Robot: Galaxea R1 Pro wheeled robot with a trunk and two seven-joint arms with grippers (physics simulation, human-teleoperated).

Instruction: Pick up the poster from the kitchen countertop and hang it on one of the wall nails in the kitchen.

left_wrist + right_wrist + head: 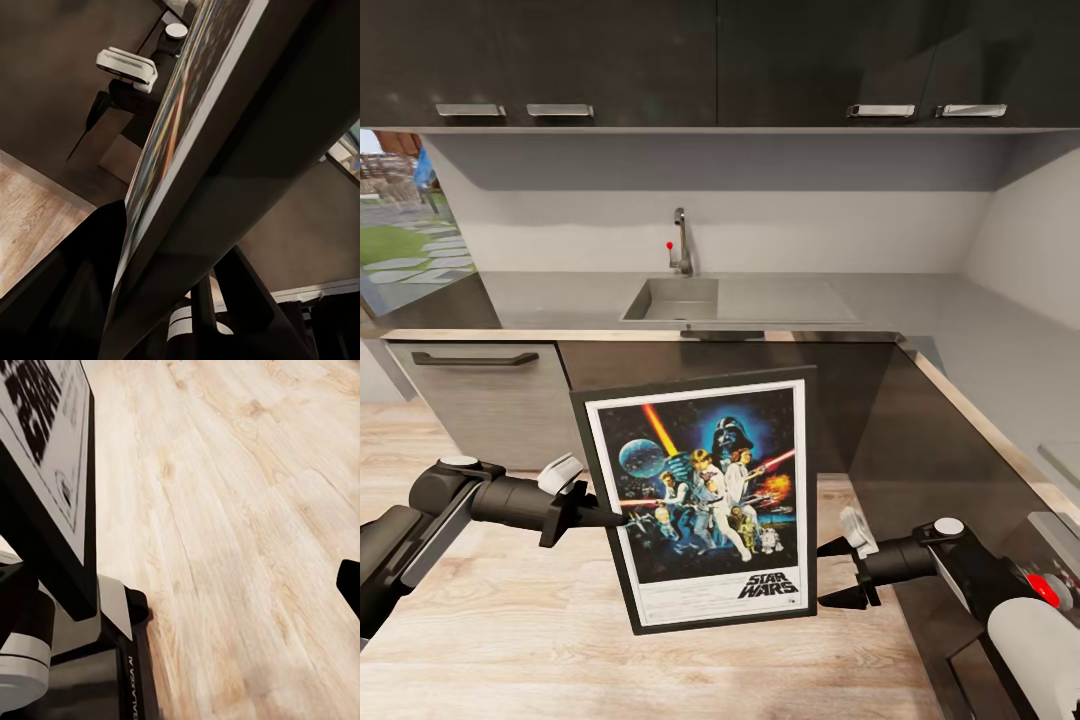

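Observation:
The black-framed Star Wars poster (705, 500) hangs upright and slightly tilted in front of the cabinets, above the wooden floor. My left gripper (605, 517) is shut on its left frame edge; in the left wrist view the frame (225, 150) runs diagonally between the dark fingers (67, 300). My right gripper (826, 574) stands open just off the poster's lower right edge, apart from it. The poster's bottom corner (52, 472) appears in the right wrist view, with one fingertip (350, 585) at the frame's border. The grey kitchen countertop (560, 300) lies behind, with its steel sink (675, 298) and tap (681, 243).
Dark upper cabinets (610, 60) hang over the counter, above a pale back wall (810, 230). The counter turns a corner and continues along the right side (1000, 370). A drawer front (480, 395) sits at the left. Light wooden floor (240, 525) spreads below.

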